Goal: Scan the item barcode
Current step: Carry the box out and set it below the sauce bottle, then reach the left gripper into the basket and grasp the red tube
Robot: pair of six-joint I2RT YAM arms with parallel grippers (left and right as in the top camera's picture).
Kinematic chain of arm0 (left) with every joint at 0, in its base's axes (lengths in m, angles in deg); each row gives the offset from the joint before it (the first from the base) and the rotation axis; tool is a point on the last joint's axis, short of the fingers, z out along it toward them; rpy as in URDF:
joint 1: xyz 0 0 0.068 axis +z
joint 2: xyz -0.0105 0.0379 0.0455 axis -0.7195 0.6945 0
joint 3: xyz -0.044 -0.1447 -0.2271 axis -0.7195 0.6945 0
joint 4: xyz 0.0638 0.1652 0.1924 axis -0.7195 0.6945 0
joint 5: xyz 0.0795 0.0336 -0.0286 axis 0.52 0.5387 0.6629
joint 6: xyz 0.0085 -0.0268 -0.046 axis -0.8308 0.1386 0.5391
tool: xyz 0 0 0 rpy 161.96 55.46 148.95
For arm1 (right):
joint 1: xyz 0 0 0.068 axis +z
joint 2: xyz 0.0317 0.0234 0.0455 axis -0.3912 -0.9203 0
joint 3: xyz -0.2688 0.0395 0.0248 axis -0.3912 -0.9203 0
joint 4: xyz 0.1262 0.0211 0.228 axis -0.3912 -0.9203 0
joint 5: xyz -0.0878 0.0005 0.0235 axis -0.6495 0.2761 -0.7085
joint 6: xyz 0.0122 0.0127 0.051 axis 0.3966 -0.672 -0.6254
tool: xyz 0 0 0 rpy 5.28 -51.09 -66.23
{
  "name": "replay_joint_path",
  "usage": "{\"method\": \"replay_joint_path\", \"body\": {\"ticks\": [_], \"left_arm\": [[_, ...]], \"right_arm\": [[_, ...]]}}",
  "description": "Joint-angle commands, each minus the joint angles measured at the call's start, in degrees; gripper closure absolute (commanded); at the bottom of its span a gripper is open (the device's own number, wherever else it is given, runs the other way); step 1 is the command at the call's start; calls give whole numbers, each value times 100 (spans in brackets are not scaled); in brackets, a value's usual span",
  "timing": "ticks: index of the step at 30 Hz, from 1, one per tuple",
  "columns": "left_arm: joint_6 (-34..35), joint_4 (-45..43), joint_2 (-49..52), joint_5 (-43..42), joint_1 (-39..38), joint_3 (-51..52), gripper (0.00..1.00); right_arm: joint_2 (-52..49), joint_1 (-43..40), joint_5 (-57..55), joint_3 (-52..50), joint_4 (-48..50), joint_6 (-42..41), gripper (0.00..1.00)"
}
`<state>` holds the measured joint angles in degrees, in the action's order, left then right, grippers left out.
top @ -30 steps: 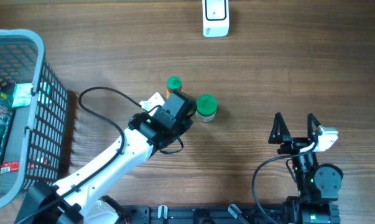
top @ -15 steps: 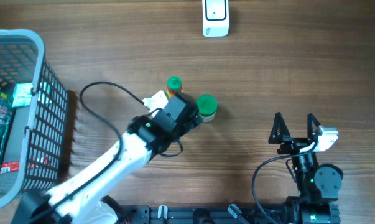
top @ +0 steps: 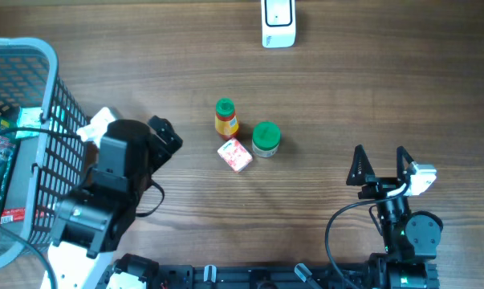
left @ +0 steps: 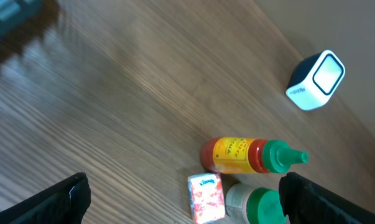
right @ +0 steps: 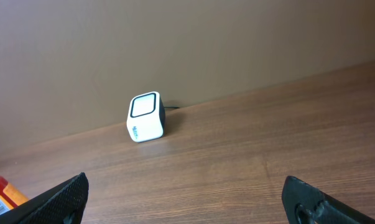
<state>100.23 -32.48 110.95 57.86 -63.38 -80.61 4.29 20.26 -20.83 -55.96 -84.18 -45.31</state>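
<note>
Item: we take the small pink packet [top: 235, 154] to be the thing to scan (a judgement; the pictures do not single one out).
Where it lies: flat on the counter [top: 386, 80], mid-way across, just beside the standing sauce bottle [top: 225, 118] and the green-lidded jar [top: 266, 138]; whether it touches either, we cannot tell.
Scanner [top: 278, 22]: at the far edge of the counter, well apart from the packet, nothing between them.
Left gripper [top: 161, 132]: jaws wide apart, holding nothing, raised near the basket [top: 17, 44] and off to the left of the packet.
Right gripper [top: 380, 160]: jaws spread too, empty, parked at the near right.
Barcode: not visible to us in any view.
Handling: we expect it to be light and a little soft, likely to dent under a hard squeeze and to slide on the wood.
Hold: across its two narrow sides, coming from the open near side away from the bottle and jar, broad faces left uncovered.
Risk: nudging the bottle, which could tip over.
</note>
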Motion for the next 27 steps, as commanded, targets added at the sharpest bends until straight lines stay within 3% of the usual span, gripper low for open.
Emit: {"method": "replay_joint_path", "body": {"ticks": [1,7,17,27], "left_arm": [[-348,168,-50,170,299,-476,0],[-796,389,-24,295,638,-1239,0],[-1073,1585,1117,678,1432,-3364,0],[-1073,1585,1156,675,1915,-3421,0]], "right_arm": [[31,20,-79,-7,28,-37,0],[31,20,-79,-7,28,-37,0],[31,20,-79,-7,28,-37,0],[31,20,-76,-7,28,-37,0]]}}
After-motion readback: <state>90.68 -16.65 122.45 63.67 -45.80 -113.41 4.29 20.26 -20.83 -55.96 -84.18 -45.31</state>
